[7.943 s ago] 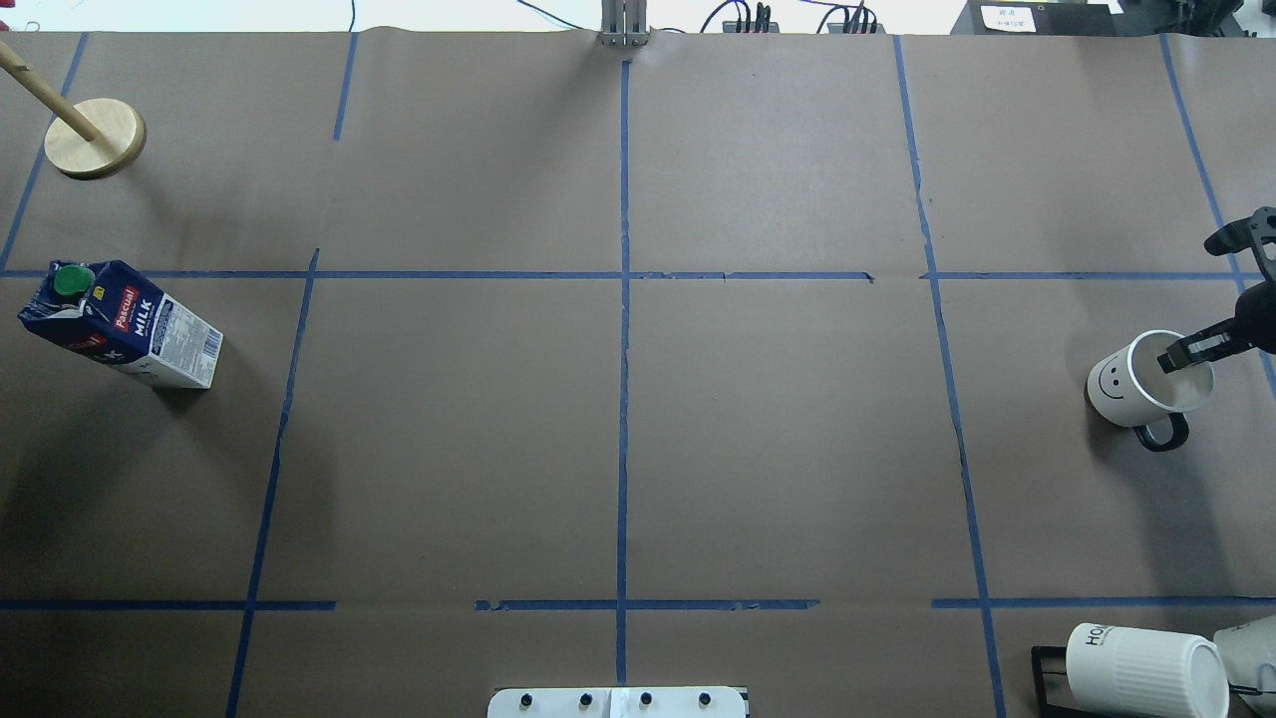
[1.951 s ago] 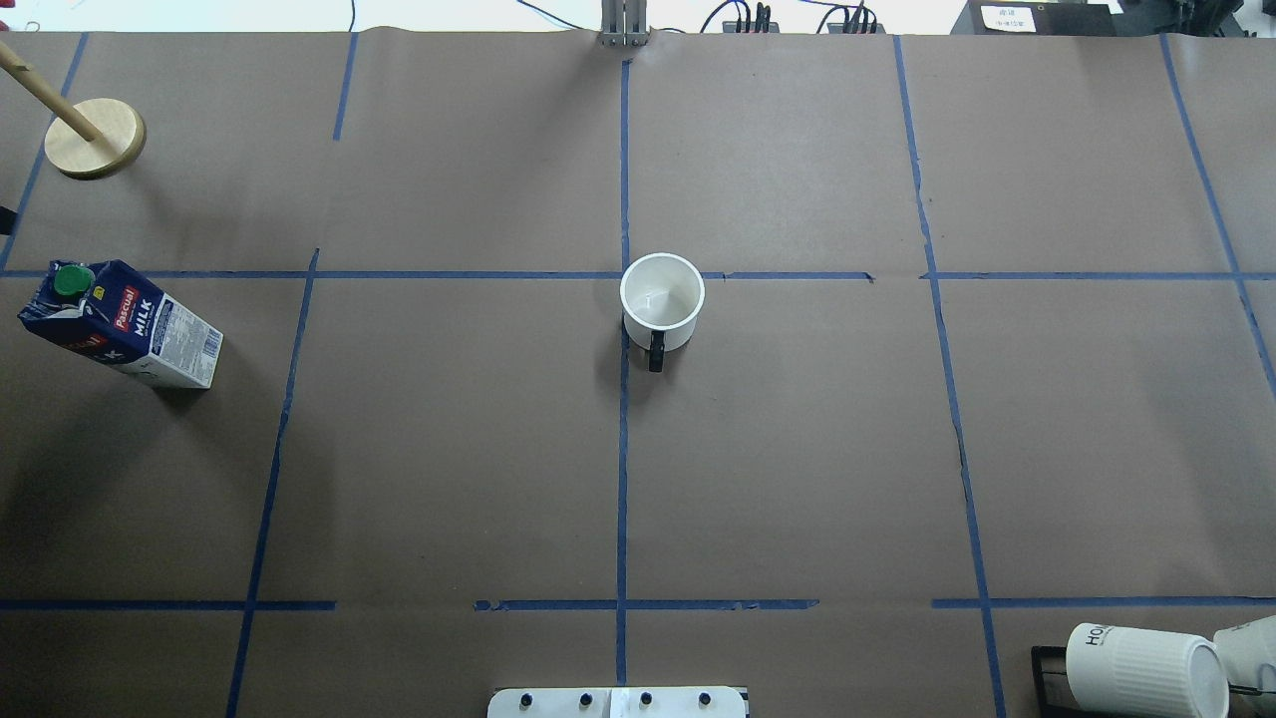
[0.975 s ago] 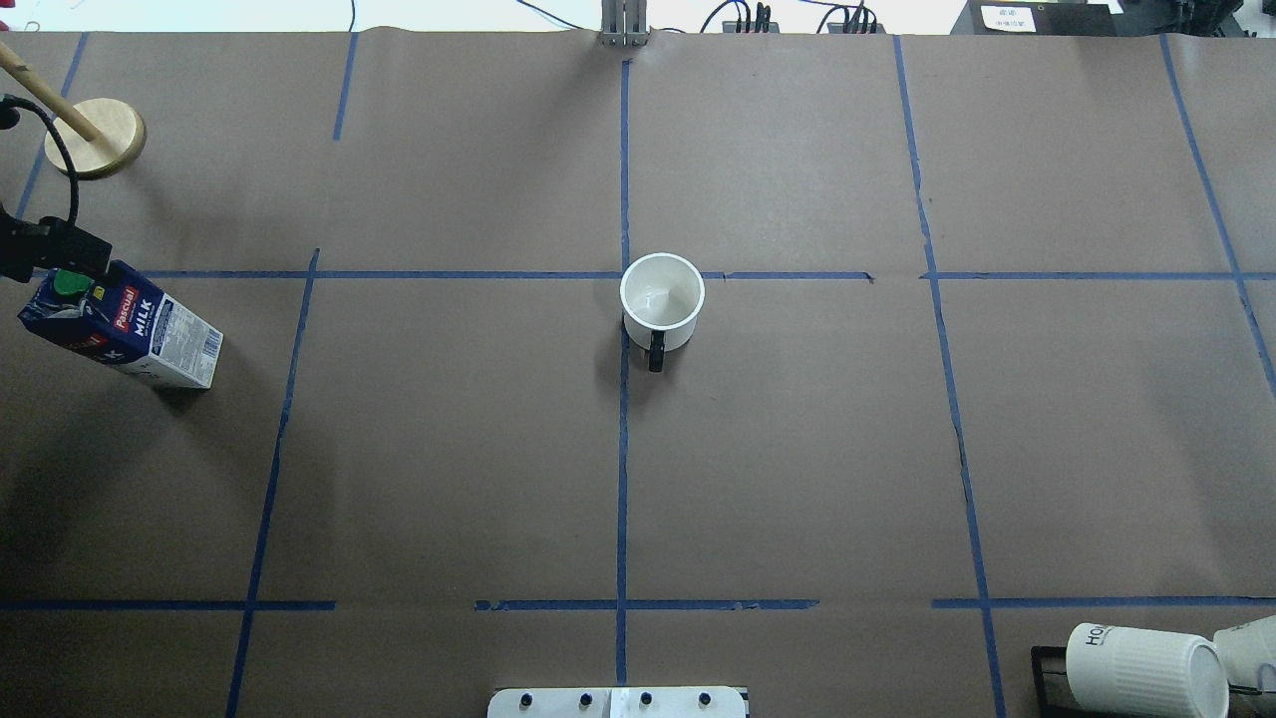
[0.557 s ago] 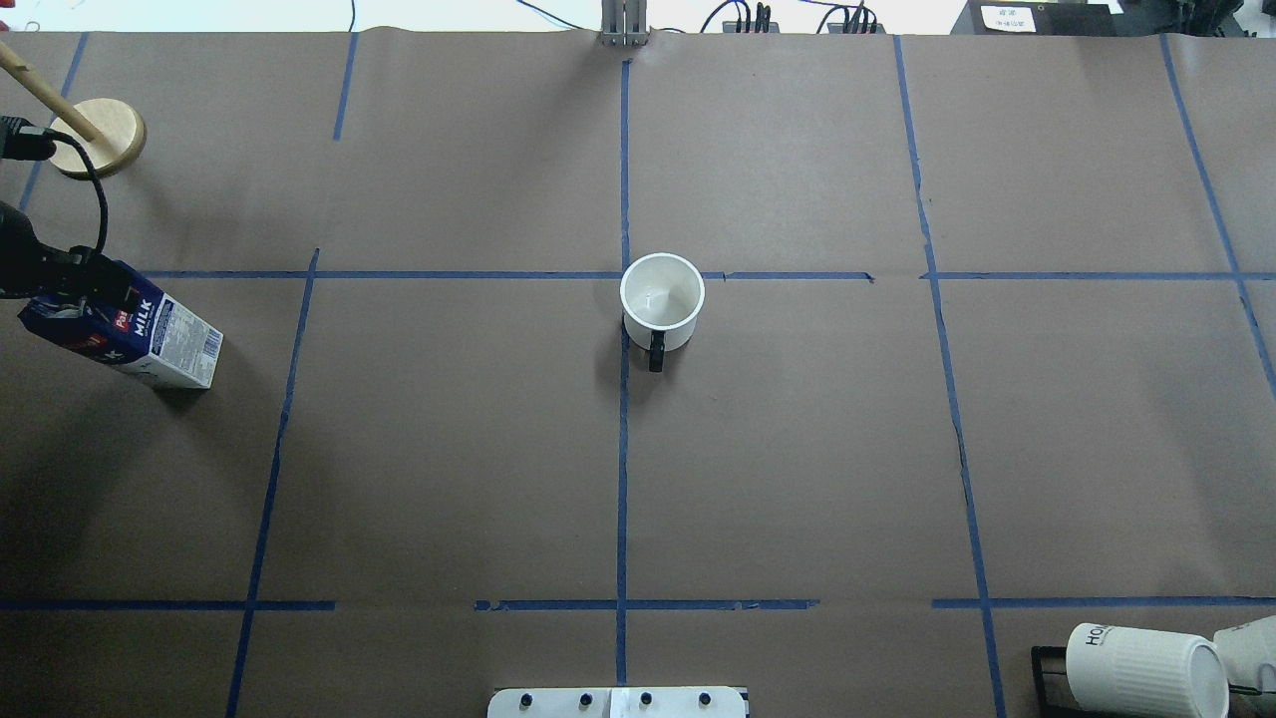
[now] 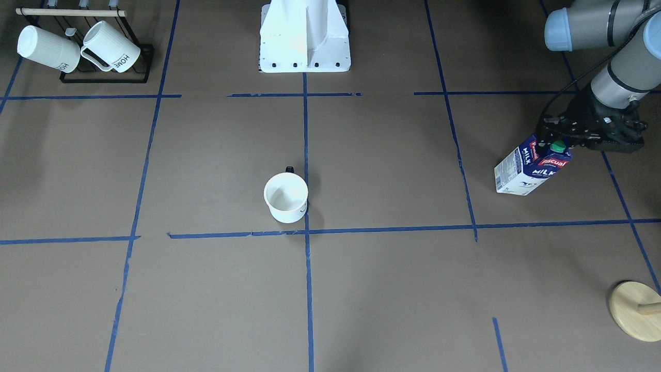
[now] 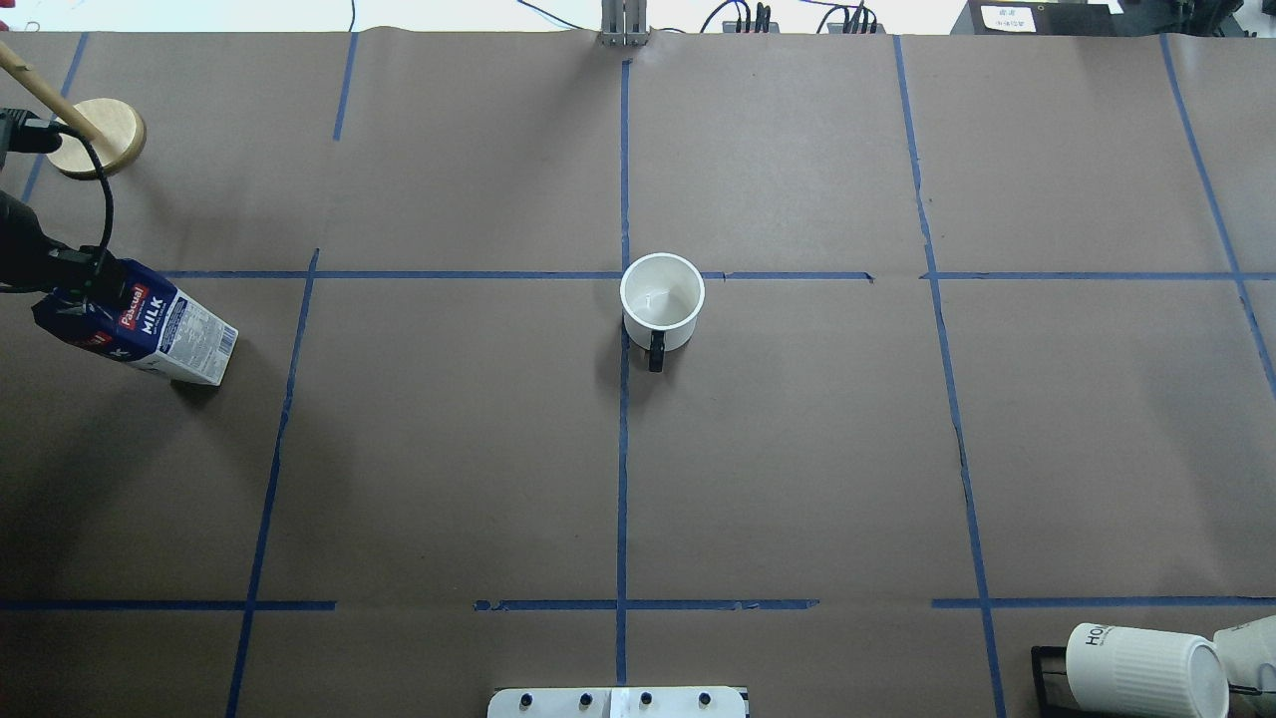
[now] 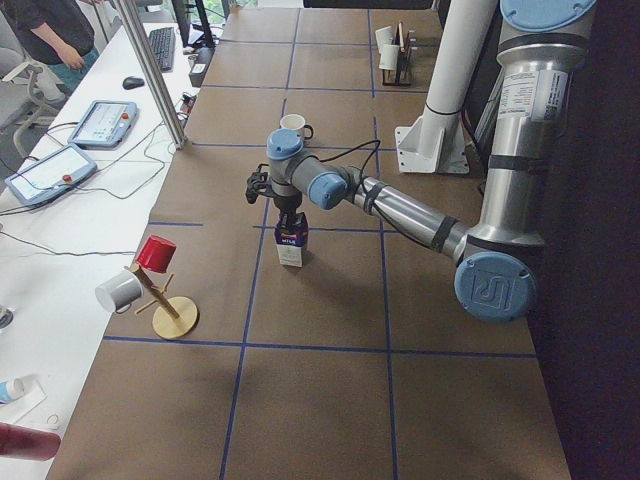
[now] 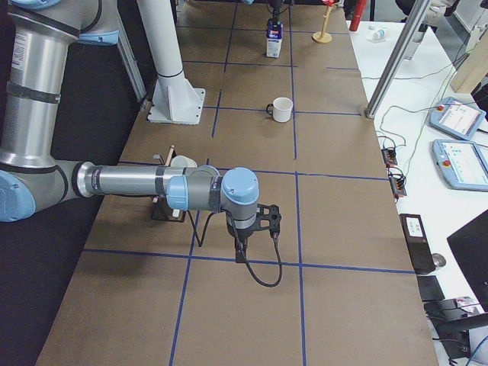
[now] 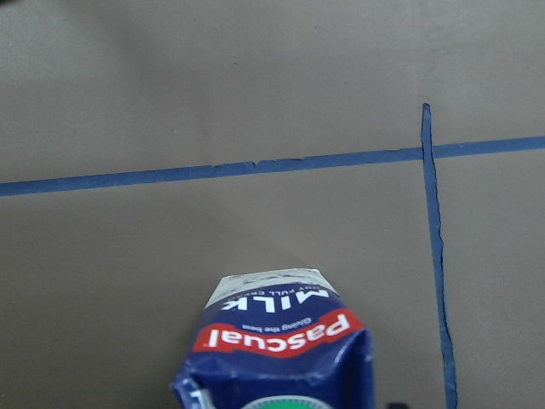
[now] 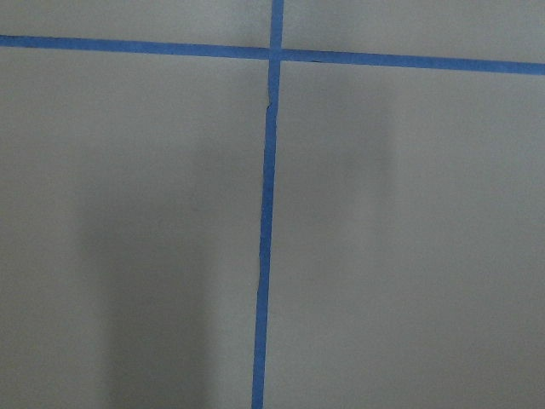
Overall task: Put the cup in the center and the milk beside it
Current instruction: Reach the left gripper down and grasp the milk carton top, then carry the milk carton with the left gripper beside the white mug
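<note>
Brown table (image 6: 797,449); left claw (image 5: 560,137) atop milk (image 5: 526,173)

Brown paper-covered table (image 6: 797,449), blue tape grid (image 6: 622,449). White bench (image 7: 70,230) alongside: tablet (image 7: 110,120), keyboard (image 7: 160,45), loose cables. Metal post (image 7: 150,70). Even overhead light, soft shadows.

Matt brown paper covers the desk (image 6: 797,449), crossed by strips of smooth blue tape (image 6: 622,479). The cup (image 6: 662,297) shows a glossy white glaze. The milk (image 6: 169,334) is a printed carton with a faint sheen and a green plastic cap (image 5: 557,146). A pale wooden stand (image 5: 627,310) looks smooth, and the left arm (image 7: 520,130) is satin grey metal.
</note>
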You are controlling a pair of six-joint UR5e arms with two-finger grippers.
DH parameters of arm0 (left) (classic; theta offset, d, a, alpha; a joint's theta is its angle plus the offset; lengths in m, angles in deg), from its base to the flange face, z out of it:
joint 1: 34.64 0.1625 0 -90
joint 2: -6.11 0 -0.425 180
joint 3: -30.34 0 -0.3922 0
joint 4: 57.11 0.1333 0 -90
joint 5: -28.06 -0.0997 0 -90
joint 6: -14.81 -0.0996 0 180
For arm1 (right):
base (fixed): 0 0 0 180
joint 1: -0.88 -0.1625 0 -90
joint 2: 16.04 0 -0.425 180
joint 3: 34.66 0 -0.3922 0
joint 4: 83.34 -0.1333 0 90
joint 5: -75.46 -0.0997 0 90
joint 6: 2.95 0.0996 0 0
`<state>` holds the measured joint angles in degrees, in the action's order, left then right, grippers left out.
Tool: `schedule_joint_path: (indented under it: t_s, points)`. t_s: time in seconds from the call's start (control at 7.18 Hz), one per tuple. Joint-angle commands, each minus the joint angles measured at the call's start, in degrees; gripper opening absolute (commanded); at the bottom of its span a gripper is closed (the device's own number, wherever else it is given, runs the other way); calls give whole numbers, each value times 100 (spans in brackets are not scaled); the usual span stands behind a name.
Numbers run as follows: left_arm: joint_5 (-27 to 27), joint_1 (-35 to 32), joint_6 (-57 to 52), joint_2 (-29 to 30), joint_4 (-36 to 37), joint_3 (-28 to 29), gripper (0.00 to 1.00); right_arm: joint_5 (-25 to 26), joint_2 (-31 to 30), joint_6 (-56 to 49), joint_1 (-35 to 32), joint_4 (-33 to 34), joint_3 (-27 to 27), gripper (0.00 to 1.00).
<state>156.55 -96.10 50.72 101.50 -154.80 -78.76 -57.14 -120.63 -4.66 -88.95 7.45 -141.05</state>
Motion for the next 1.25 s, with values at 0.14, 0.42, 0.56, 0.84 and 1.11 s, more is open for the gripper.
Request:
schedule_joint_path:
  t_s: [0.14, 0.42, 0.56, 0.84, 1.11]
  points:
    - [1, 11, 57, 1423, 1624, -85, 43, -3, 0, 4, 0, 0, 4, 100]
    - [-130, 631, 833, 2654, 2454, 37, 43, -3, 0, 4, 0, 9, 4, 100]
    - [-601, 1209, 1561, 3260, 2456, 343, 43, -3, 0, 21, 0, 9, 13, 100]
    - [-957, 1706, 2060, 4447, 2369, 1412, 43, -3, 0, 22, 0, 9, 22, 100]
    - [-966, 1978, 2288, 4917, 2046, 2030, 43, -3, 0, 22, 0, 17, 48, 100]
